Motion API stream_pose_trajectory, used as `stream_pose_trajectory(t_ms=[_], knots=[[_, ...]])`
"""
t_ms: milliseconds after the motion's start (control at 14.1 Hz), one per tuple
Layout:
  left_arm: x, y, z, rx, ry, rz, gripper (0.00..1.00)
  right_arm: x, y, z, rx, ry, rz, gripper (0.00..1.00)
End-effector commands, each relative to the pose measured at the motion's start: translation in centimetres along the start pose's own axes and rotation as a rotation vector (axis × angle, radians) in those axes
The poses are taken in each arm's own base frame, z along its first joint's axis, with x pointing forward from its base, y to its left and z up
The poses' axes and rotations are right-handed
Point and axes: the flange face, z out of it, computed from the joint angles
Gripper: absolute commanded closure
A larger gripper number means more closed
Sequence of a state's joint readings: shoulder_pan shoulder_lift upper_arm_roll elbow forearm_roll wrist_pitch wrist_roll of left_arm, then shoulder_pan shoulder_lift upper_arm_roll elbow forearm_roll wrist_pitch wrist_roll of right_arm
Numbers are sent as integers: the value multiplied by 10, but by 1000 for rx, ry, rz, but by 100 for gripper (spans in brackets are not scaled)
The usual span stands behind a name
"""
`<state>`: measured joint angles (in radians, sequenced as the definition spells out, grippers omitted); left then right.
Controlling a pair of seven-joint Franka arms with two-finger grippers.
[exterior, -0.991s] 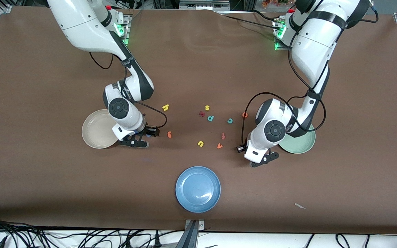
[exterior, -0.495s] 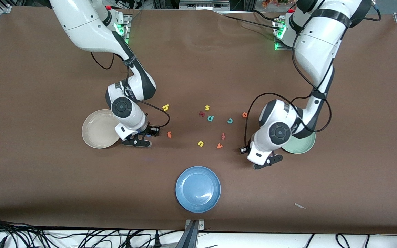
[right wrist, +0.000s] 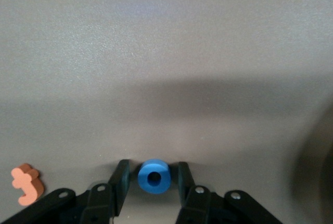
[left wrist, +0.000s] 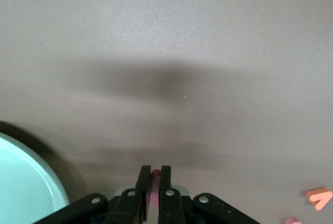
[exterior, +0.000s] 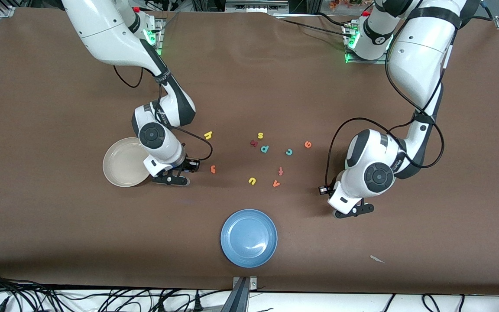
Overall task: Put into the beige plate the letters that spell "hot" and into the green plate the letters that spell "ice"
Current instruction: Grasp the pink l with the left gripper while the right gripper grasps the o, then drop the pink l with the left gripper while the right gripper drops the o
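My right gripper [right wrist: 153, 169] is down at the table beside the beige plate [exterior: 124, 167]. Its jaws stand open round the blue o [right wrist: 154, 176], with a thin gap still showing on both sides. The orange t [right wrist: 26, 184] lies close by, and the yellow h [exterior: 208, 135] lies farther from the front camera. My left gripper [left wrist: 154, 171] is shut on the dark red i [left wrist: 155, 174], over bare table next to the green plate [left wrist: 23, 182], which the arm hides in the front view. The teal c [exterior: 289, 151] and orange e [exterior: 307, 144] lie mid-table.
Other loose letters lie mid-table: yellow s [exterior: 260, 135], teal p [exterior: 264, 148], a dark red letter [exterior: 254, 143], red f [exterior: 280, 170], yellow u [exterior: 252, 180], orange v [exterior: 276, 183]. A blue plate [exterior: 248, 237] sits nearest the front camera.
The left arm has swung toward its own end of the table with its gripper shut, and now covers the green plate in the front view. The right gripper's fingers have closed in toward the blue o.
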<state>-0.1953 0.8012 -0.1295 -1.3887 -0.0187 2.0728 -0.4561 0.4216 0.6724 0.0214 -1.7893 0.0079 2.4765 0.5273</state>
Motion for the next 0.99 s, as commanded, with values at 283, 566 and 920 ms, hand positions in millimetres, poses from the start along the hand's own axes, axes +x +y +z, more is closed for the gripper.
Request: stream_pose_trajectory(t_ms=[283, 566, 920], knots=[[-30, -18, -40, 58, -64, 127, 100, 3, -6, 10, 9, 2, 8, 74], [-45, -46, -50, 61, -64, 188, 100, 13, -9, -12, 4, -7, -12, 81], [-72, -79, -31, 51, -13, 243, 100, 32, 11, -72, -25, -39, -63, 81]])
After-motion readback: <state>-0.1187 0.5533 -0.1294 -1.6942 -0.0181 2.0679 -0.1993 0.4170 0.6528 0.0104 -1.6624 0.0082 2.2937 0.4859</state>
